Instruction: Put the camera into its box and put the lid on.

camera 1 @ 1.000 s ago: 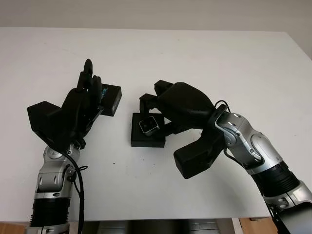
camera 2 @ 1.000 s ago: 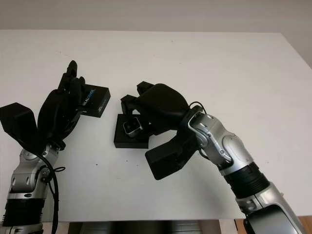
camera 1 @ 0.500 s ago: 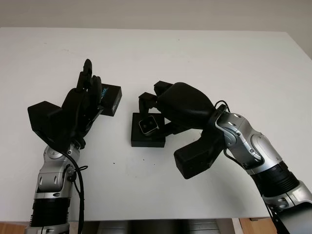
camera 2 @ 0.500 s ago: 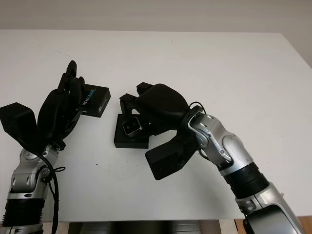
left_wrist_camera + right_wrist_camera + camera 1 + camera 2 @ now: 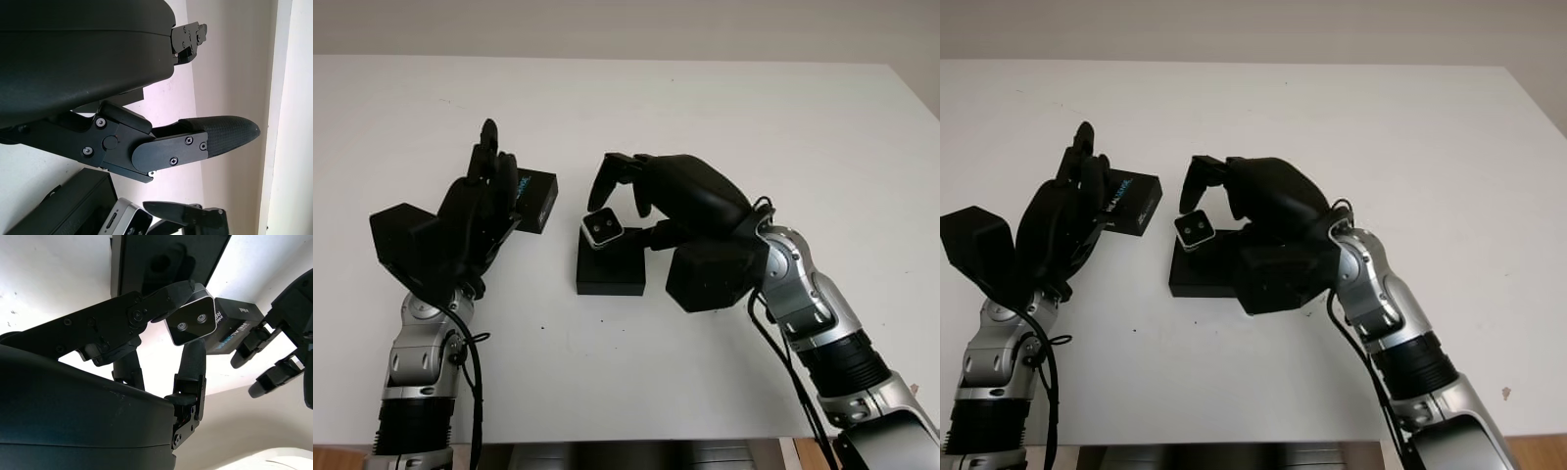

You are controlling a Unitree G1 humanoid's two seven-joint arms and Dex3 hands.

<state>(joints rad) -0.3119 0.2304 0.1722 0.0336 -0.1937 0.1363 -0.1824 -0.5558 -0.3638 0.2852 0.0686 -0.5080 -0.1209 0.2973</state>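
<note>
— Camera [image 5: 603,228]? 
— Pinched in right hand [image 5: 651,196], just above box [image 5: 610,266], lenses up (for seating).
— Left hand [image 5: 480,211]? 
— Open, holding nothing, beside lid [image 5: 536,199], left of box.

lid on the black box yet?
No. The black lid lies on the white table by the left hand, apart from the black box.

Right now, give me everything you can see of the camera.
The camera is a small silver block, metal by its look, with rounded corners and a dark front face carrying two lenses. The right hand pinches it between its fingertips above the far edge of the open black box, front face tilted up. Nothing else touches it; the lid lies apart.
</note>
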